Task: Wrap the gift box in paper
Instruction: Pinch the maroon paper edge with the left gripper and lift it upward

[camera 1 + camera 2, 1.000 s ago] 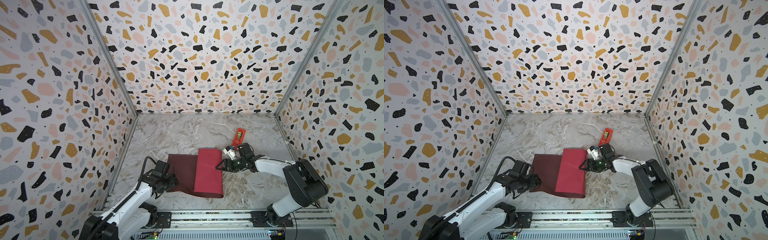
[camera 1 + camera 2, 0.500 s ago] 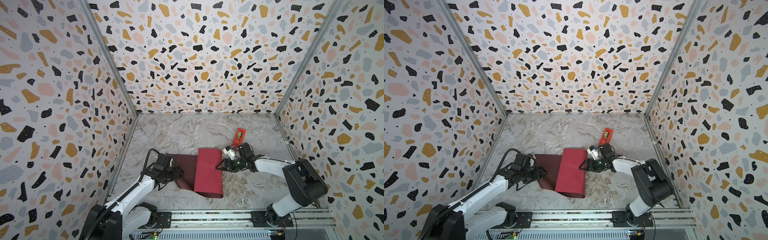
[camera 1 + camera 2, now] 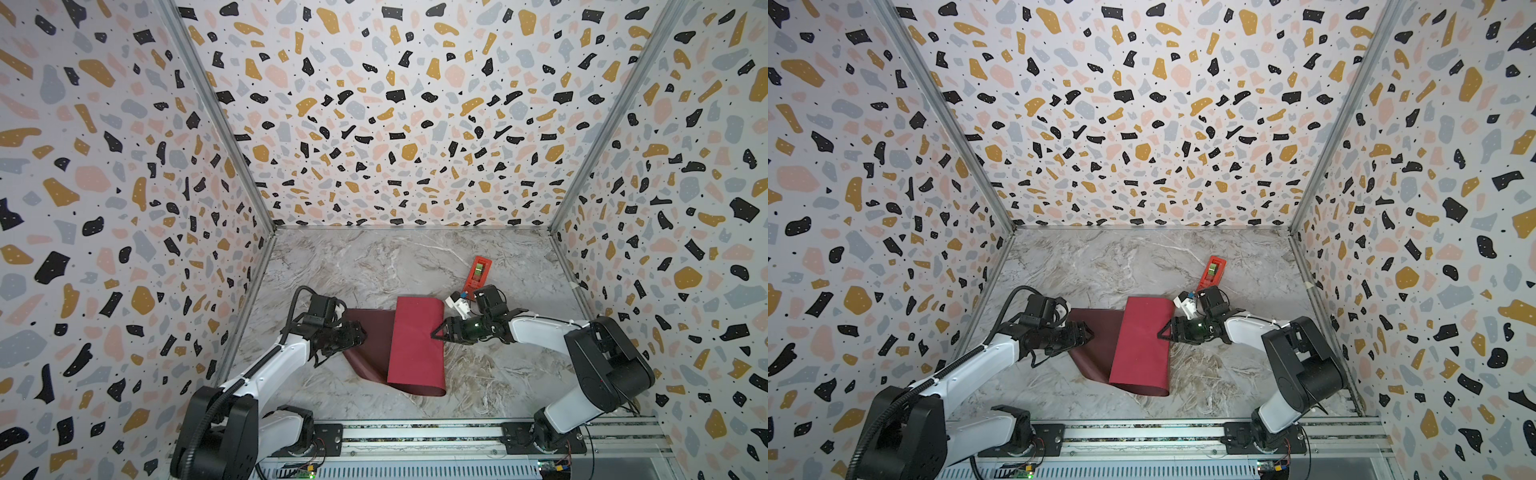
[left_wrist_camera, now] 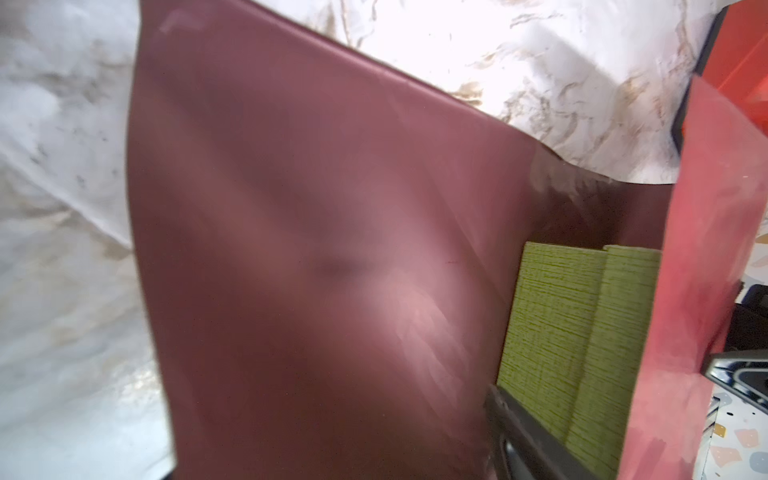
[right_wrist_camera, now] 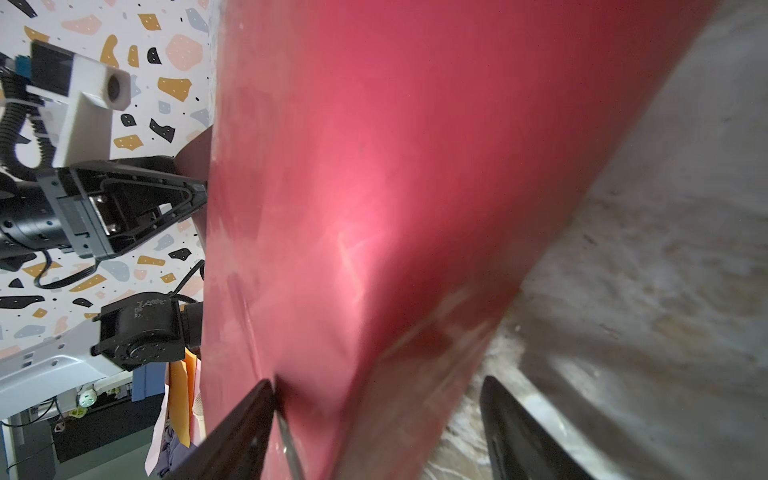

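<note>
The paper is folded over the gift box near the front middle in both top views, its crimson face (image 3: 415, 340) up and a maroon flap (image 3: 372, 336) reaching left. Only the left wrist view shows the olive-green gift box (image 4: 582, 332), tucked under the crimson fold (image 4: 706, 291). My left gripper (image 3: 360, 334) is open over the raised maroon flap. One of its fingers (image 4: 523, 432) lies next to the box, while paper hides the other. My right gripper (image 3: 436, 332) is open at the fold's right edge, with one finger (image 5: 249, 415) touching the crimson paper and the other over the table.
A red-orange tape dispenser (image 3: 478, 272) lies on the marble table just behind my right gripper. Terrazzo-patterned walls (image 3: 124, 249) close in the left, right and back. A metal rail (image 3: 415, 434) runs along the front edge.
My left gripper has moved right toward the box, taking the maroon flap's left edge with it, so the flap is narrower and raised. The right gripper has stayed put.
</note>
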`<state>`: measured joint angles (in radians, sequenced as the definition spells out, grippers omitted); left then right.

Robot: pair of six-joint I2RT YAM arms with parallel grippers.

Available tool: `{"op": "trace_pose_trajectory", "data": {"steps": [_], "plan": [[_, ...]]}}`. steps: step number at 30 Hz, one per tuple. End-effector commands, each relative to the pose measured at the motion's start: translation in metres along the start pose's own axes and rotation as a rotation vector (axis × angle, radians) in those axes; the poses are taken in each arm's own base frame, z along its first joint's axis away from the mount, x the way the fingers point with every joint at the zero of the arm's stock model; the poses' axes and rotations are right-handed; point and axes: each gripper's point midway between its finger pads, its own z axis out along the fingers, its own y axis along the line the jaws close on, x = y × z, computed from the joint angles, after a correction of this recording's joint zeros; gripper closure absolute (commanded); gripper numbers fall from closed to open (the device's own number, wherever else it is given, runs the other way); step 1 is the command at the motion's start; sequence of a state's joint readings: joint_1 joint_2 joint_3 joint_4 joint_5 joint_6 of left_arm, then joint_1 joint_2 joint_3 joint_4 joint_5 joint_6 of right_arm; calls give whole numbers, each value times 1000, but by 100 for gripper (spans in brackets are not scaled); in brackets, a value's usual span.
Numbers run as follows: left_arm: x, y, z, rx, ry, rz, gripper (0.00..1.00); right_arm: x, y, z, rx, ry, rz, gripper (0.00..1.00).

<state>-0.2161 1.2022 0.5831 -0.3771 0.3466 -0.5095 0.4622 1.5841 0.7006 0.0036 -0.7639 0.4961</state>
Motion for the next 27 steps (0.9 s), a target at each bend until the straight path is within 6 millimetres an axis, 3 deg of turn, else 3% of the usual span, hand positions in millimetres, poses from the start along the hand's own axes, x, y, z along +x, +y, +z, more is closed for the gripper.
{"op": "trace_pose_trajectory", "data": {"steps": [1, 27], "plan": [[-10, -4, -3, 28, -2, 19, 18, 32, -50, 7, 206, 78, 95, 23], [-43, 16, 17, 86, -27, -44, 15, 27, -47, 8, 199, 78, 87, 25]]}}
